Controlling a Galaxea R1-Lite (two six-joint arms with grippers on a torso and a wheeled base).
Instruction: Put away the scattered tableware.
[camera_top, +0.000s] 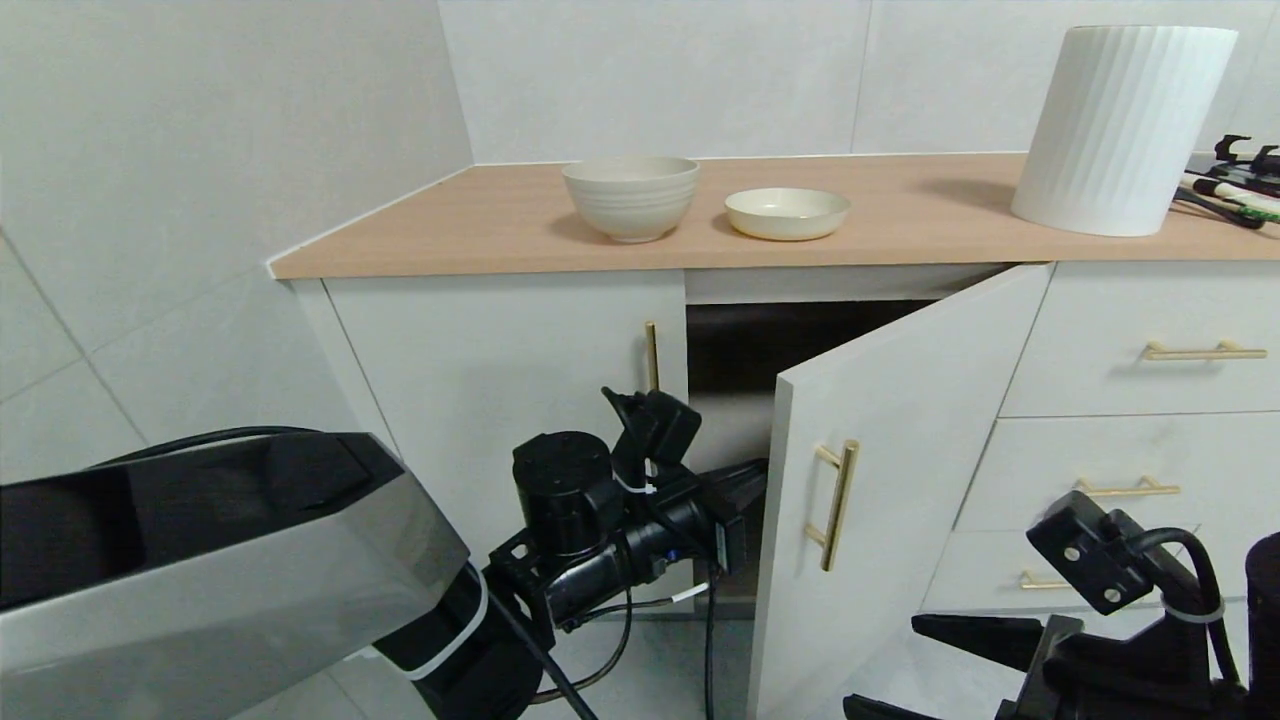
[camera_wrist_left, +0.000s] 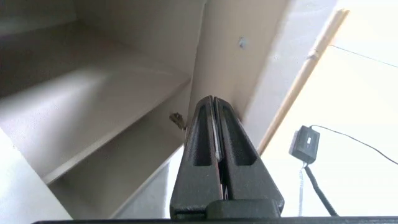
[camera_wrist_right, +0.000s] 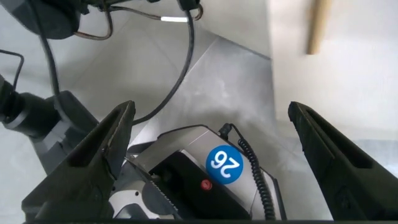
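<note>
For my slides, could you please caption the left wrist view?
Shut left pincer pointing at the inside of the cabinet door.

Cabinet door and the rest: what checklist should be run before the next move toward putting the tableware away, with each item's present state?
1. Cabinet door swung open: ok.
2. Shelf free for tableware: cannot tell, only partly seen.
3. Bowl and dish upright on the counter, apart from each other: ok.
4. Left gripper jaws open for a grasp: not ok, shut.
5. Right gripper jaws open: ok.
6. A gripper up at the tableware: not ok, both sit below counter height.
</note>
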